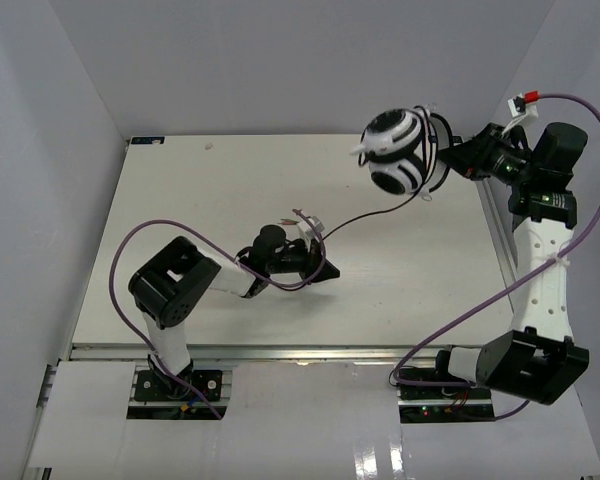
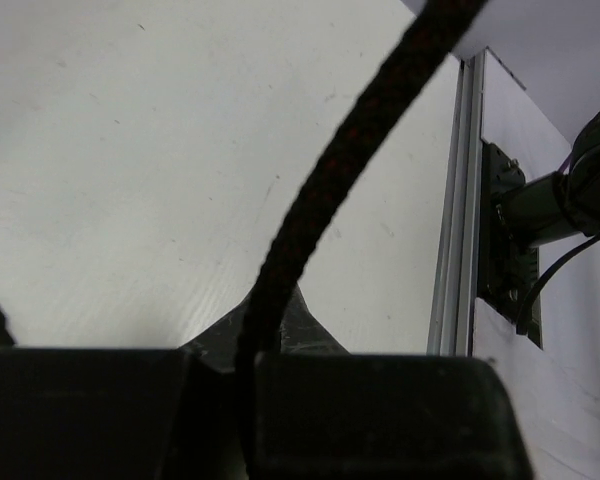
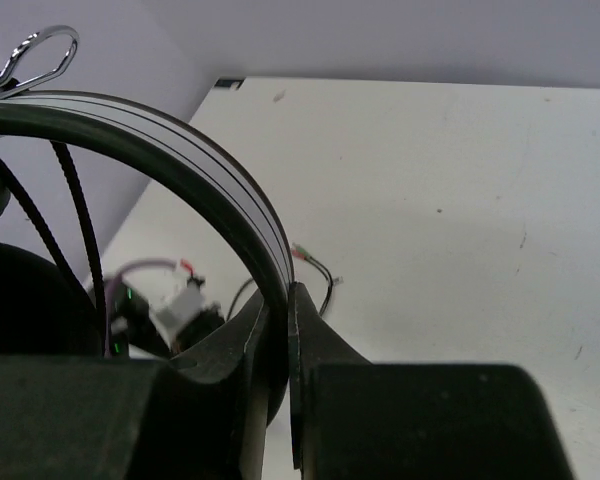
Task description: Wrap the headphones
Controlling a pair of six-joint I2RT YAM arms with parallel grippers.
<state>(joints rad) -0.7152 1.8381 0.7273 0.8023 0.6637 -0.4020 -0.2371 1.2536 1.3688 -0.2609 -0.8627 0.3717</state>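
The headphones (image 1: 398,150) hang in the air over the table's far right, white and black cups folded together. My right gripper (image 1: 452,160) is shut on their black-and-white headband (image 3: 180,140), which passes between the right gripper's (image 3: 285,298) jaws. The thin dark cable (image 1: 365,215) runs down and left from the cups to the table's middle. My left gripper (image 1: 328,268) is low over the table there, and in its wrist view the left gripper (image 2: 265,315) is shut on the braided cable (image 2: 330,170). The cable's small plugs (image 1: 302,214) lie on the table just beyond it, with the plugs (image 3: 308,256) also in the right wrist view.
An aluminium rail (image 1: 500,240) runs along the table's right edge, and the front rail (image 2: 458,200) shows in the left wrist view with the right arm's base (image 2: 540,210) behind it. White walls enclose the left, back and right. Purple arm cables (image 1: 130,240) loop beside both arms.
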